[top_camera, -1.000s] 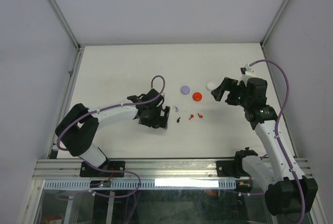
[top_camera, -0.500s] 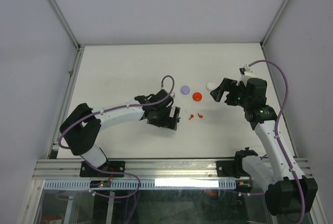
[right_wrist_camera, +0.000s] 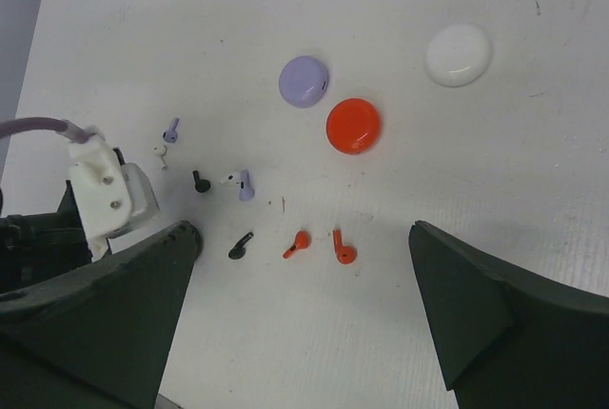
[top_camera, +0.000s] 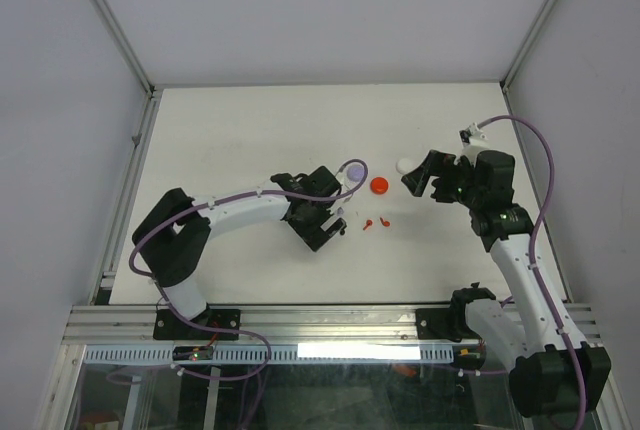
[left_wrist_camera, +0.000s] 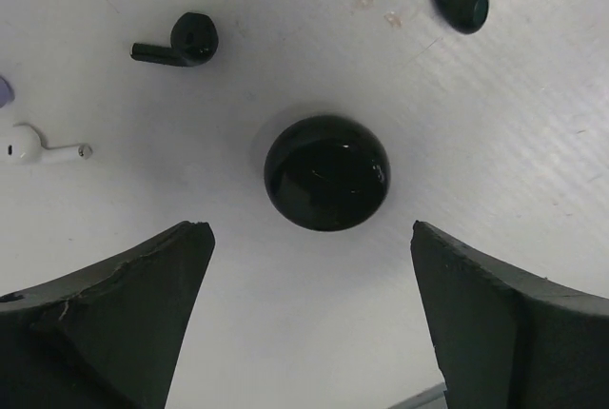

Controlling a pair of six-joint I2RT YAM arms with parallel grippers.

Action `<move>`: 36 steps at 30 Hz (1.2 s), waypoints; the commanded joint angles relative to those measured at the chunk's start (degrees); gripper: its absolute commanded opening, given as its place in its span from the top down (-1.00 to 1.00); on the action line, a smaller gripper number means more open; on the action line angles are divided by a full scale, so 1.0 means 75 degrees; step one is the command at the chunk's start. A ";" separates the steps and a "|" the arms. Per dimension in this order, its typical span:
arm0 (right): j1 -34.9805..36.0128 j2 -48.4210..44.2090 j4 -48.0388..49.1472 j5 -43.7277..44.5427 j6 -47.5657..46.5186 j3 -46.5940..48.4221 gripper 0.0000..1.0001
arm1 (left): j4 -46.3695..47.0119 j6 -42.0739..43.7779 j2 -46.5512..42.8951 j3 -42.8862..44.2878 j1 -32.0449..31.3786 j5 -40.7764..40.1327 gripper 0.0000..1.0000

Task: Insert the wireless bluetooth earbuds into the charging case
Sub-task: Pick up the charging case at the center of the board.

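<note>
We're seeing left end effector (left_wrist_camera: 304, 234) hovering wide open over black case (left_wrist_camera: 326, 172), black earbuds (left_wrist_camera: 178, 43) lying nearby on desk (left_wrist_camera: 514, 133); right end effector (right_wrist_camera: 300, 230) gaping wide too, holding nothing.

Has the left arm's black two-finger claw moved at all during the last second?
Yes. Seen from above, the left gripper has shifted right, ending closer to the round red plastic case, which stayed put.
</note>
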 commanded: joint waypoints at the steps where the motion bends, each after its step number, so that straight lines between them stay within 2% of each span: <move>1: 0.0023 -0.0278 0.0416 -0.0267 -0.0144 -0.0011 -0.99 | -0.0003 0.1832 0.0266 0.0334 -0.0001 -0.0194 -0.82; 7: 0.0033 -0.0423 0.0384 -0.0295 -0.0147 -0.0010 -0.99 | 0.0156 0.2336 0.0790 0.0499 0.0024 0.0166 -0.66; 19: 0.0058 -0.0289 0.0405 -0.0388 -0.0159 -0.0005 -0.99 | 0.0328 0.2135 0.0869 0.0471 0.0024 0.0484 -0.44; 22: 0.0073 -0.0222 0.0422 -0.0436 -0.0158 -0.0003 -0.99 | 0.0412 0.2045 0.0831 0.0405 0.0021 0.0569 -0.30; 29: 0.0148 -0.0023 0.0396 -0.0648 -0.0149 0.0042 -0.98 | 0.0919 0.1367 0.0520 0.0088 0.0029 0.0493 0.02; 36: 0.0508 0.0246 0.0408 -0.0981 -0.0143 0.0108 -0.98 | 0.1850 0.0419 -0.0251 -0.0553 0.0022 0.0202 0.14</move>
